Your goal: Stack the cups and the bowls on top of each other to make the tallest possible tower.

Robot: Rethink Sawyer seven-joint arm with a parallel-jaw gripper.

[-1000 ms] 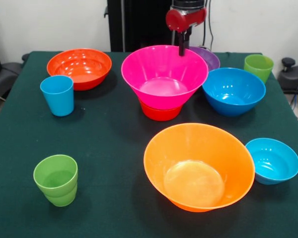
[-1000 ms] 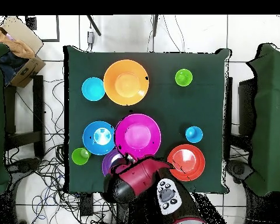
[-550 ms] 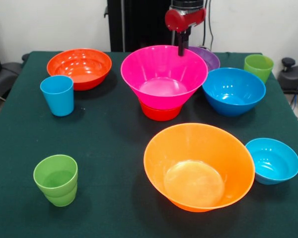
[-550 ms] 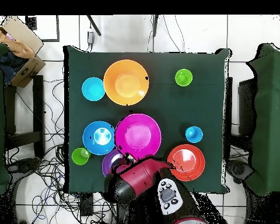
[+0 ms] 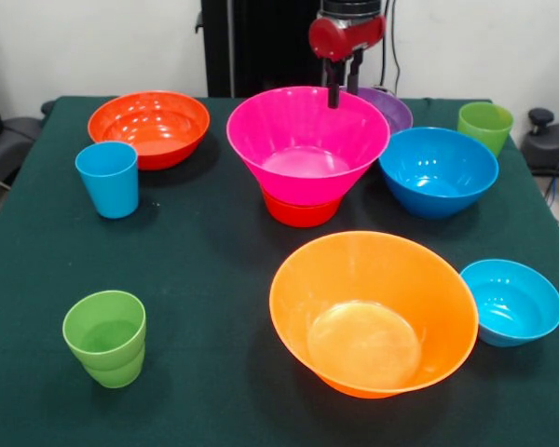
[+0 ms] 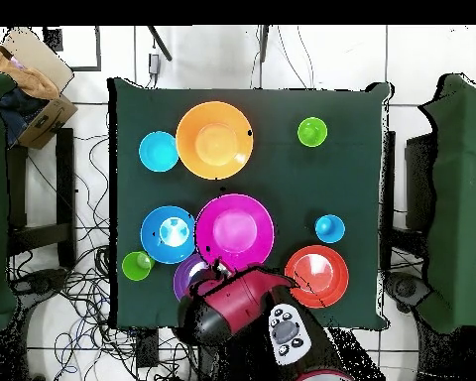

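Observation:
The large pink bowl sits on a small red-orange bowl at mid-table, making a two-bowl tower. My gripper hangs open at the pink bowl's far rim, one finger inside the rim and one outside. Around it are the purple bowl, a blue bowl, a red-orange bowl, the large orange bowl and a small blue bowl. The sky-blue cup stands at the left. One green cup is far right, another near left.
In the overhead view the red arm covers the gripper and part of the purple bowl. The dark green table has bare cloth between the blue cup and the orange bowl. Other tables, equipment and cables ring the table.
The gripper has opened slightly at the pink bowl's far rim. The bowls and cups have not moved.

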